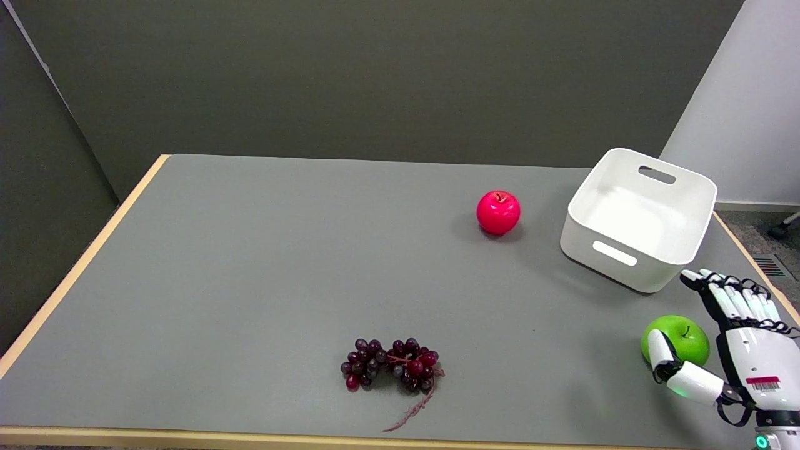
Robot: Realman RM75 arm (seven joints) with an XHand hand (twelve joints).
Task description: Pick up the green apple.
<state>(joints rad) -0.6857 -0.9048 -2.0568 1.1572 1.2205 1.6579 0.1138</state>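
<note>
The green apple (680, 338) sits on the grey table (250, 281) near its right front corner, stem up. My right hand (737, 350) reaches in from the lower right and brackets the apple. Its thumb overlaps the apple's near left side, while the other fingers (725, 294) stretch out straight past the apple's right side toward the bin. The fingers are spread and do not grip the fruit, which rests on the table.
A white bin (637, 219) with handle slots stands just beyond the hand. A red apple (498, 212) lies left of the bin. A bunch of dark grapes (390, 365) lies near the front edge. The table's right edge (759, 269) runs close to the hand.
</note>
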